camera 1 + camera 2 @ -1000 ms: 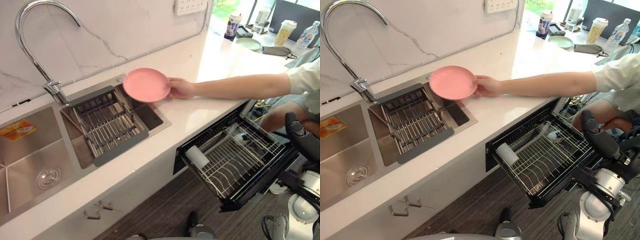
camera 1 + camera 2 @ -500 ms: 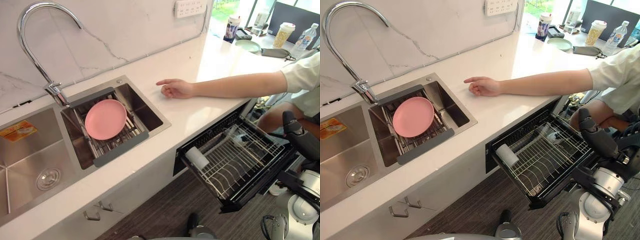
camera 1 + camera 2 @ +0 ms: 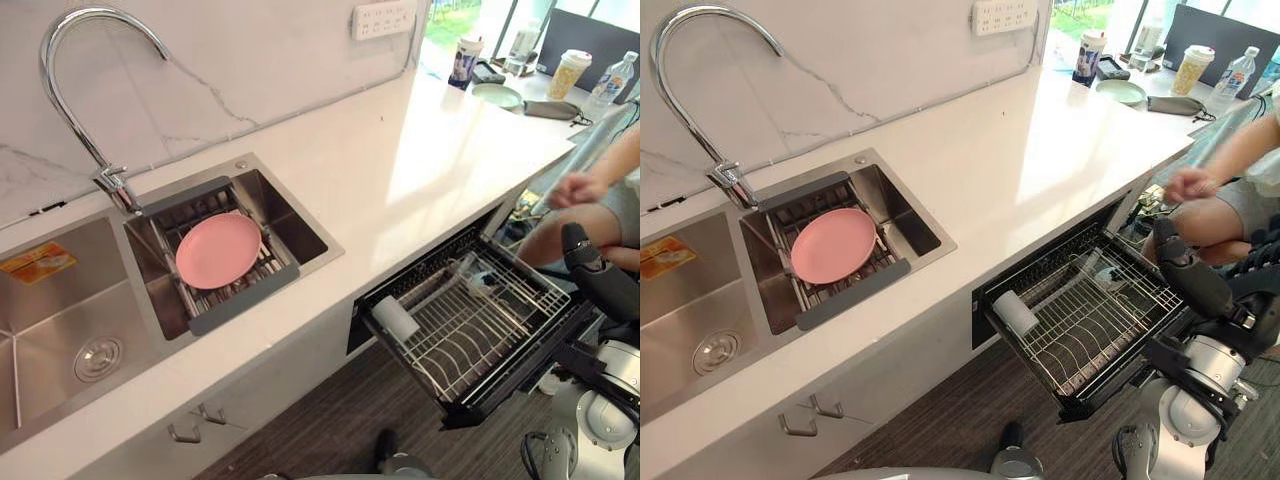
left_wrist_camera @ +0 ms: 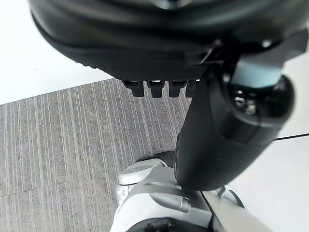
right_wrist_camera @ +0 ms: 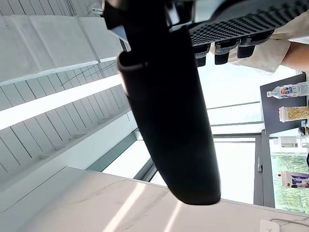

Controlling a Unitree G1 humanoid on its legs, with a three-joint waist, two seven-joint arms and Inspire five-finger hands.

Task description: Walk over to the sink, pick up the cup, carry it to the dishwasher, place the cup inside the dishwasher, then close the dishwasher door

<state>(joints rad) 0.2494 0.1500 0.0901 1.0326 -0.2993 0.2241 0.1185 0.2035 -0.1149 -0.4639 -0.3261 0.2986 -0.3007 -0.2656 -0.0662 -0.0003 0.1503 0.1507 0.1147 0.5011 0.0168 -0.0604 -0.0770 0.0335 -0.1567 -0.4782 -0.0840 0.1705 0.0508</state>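
— Plate [image 3: 219,250] or hands, which do you want first?

— Hands. The left hand [image 4: 169,43] hangs over the wood-grain floor [image 4: 58,154]. Its fingers are loosely straight, the thumb stands out, and there is nothing in it. The right hand [image 3: 1193,283] stands low at the right, fingers loose and extended, holding nothing either.

— What is nearest the right one?

— The dishwasher [image 3: 353,325], pulled open below the countertop [image 3: 400,170]. The hand is just beside the right corner of its wire rack [image 3: 480,320]; touching or not, I cannot tell. A white cylinder [image 3: 394,317] lies at the rack's left front corner.

— And the plate?

— It is pink and lies flat on the drain rack [image 3: 245,300], which is set in the right basin of the sink [image 3: 300,235], well apart from both hands. The faucet [image 3: 115,185] rises behind, where the two basins meet.

— Anyone around?

— A person's hand [image 3: 575,188], loosely closed, past the countertop's right edge and above the dishwasher. At the counter's far end stand drink cups [image 3: 571,68], a bottle [image 3: 613,75] and a green dish [image 3: 497,95].
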